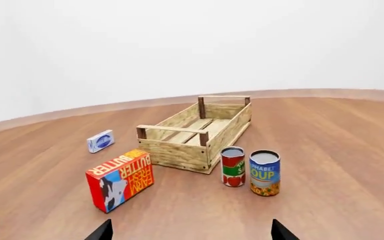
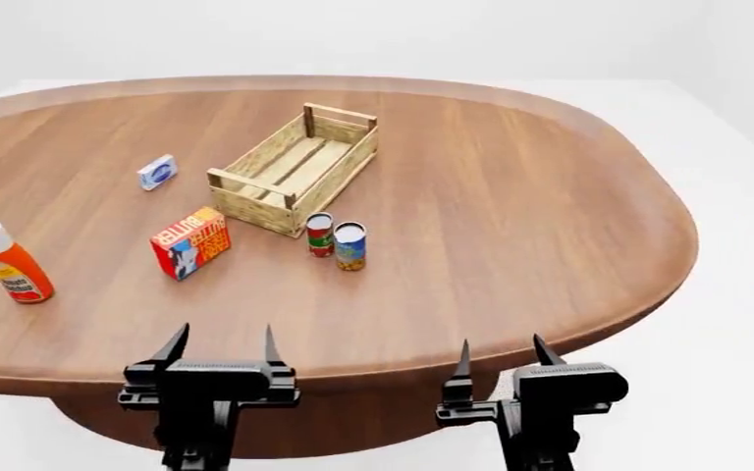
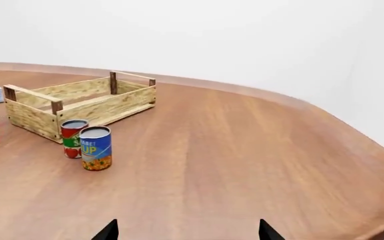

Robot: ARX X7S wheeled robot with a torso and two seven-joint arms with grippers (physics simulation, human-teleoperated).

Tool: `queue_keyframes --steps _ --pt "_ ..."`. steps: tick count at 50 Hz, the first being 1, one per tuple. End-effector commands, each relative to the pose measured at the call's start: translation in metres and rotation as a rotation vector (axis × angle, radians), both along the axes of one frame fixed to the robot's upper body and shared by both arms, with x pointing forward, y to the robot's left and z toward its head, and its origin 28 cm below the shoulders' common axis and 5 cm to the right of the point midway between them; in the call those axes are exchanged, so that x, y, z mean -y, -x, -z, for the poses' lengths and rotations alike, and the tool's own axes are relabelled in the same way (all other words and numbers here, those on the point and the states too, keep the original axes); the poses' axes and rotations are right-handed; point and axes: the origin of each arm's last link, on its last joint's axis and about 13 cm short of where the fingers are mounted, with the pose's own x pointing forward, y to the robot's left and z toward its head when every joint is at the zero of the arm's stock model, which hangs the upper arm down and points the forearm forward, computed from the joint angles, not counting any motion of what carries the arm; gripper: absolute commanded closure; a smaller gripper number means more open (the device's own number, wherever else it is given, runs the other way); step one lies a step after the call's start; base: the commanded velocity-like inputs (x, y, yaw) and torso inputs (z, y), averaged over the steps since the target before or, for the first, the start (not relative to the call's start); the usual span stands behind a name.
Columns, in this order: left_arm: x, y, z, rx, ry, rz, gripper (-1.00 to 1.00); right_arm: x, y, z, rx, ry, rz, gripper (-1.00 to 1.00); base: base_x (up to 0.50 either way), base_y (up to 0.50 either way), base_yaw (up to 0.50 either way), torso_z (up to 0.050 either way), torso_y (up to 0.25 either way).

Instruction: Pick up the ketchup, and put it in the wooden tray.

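Nothing of the task is done yet. The ketchup (image 2: 12,265) stands upright near the table's left edge, untouched, well apart from both grippers and from the tray (image 2: 296,169); in the left wrist view only a sliver of it shows at the frame's border. The whole job is left, as I judge it: reach, grasp, lift, carry over and set it down in the tray.

Next along the table, a small blue packet (image 2: 156,172) lies flat toward the far edge, and a butter box (image 2: 191,241) sits between the ketchup and the tray. The tray is near the table's middle, set at an angle, with nothing in it. Just beside its near corner stand 2 cans, a red-labelled can (image 2: 319,235) and a soup can (image 2: 350,245), close together.

The left gripper (image 2: 220,345) hovers at the table's near edge, fingers spread wide and holding nothing. The right gripper (image 2: 501,352) does the same further right, also wide open and bare.

The table (image 2: 521,196) is a large rounded one of brown wood grain. Its right half carries nothing. Around it the room is plain white, floor and walls alike.
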Motion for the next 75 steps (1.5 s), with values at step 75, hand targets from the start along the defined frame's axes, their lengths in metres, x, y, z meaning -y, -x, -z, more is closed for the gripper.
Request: queue_keyframes --steps 75 --pt "-0.002 -0.031 -0.022 0.041 -0.063 -0.014 -1.0 0.005 -0.019 -0.031 0.025 0.087 0.008 -1.0 0.15 0.03 0.2 0.0 0.0"
